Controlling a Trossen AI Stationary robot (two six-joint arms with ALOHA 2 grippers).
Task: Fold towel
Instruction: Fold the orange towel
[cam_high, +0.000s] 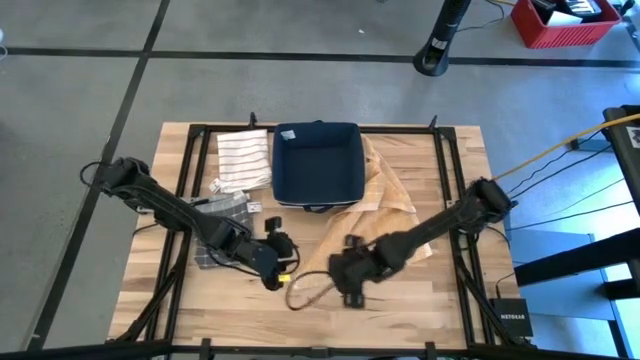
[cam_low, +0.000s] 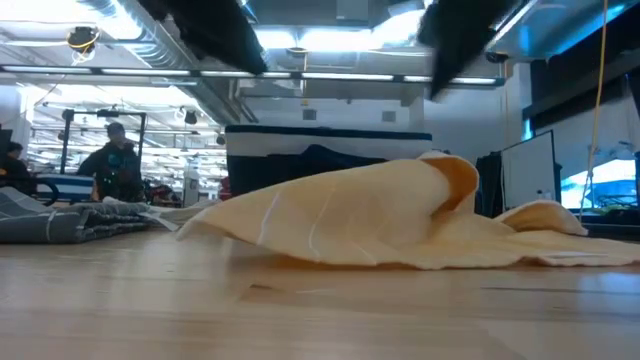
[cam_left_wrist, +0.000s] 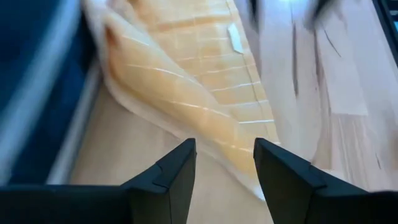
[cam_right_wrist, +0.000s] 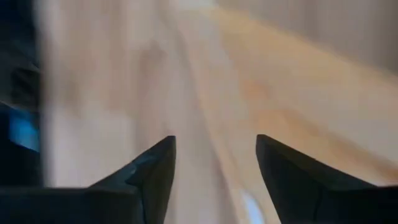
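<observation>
The light wooden plank table (cam_high: 420, 290) carried everything. Toward its far edge stood a square navy fabric bin (cam_high: 317, 162), and from under the bin's right side a pale yellow checked cotton towel (cam_high: 378, 195) spread loosely toward the near middle of the table; in the low view it lay as a rumpled, half-turned mound with a raised fold (cam_low: 380, 215). Left of the bin lay a white cloth with thin dark stripes (cam_high: 245, 158), and nearer the left arm a grey checked cloth (cam_high: 222, 212), partly covered by that arm.

The right gripper (cam_high: 352, 272) was moving well above the table at the towel's near edge. Its two dark fingers (cam_right_wrist: 152, 171) stood apart with nothing between them; its wrist view was blurred, showing only wood and a yellowish band ahead, so contact with the towel could not be told.

The left gripper (cam_high: 278, 262) hovered just left of the towel's near corner. Its fingers (cam_left_wrist: 177, 174) stood apart and held nothing; the towel's edge (cam_left_wrist: 186, 93) lay just ahead of the tips, running between them and up beside the navy bin.

In the room beyond, a person in dark clothing (cam_low: 116, 165) stood far off.
</observation>
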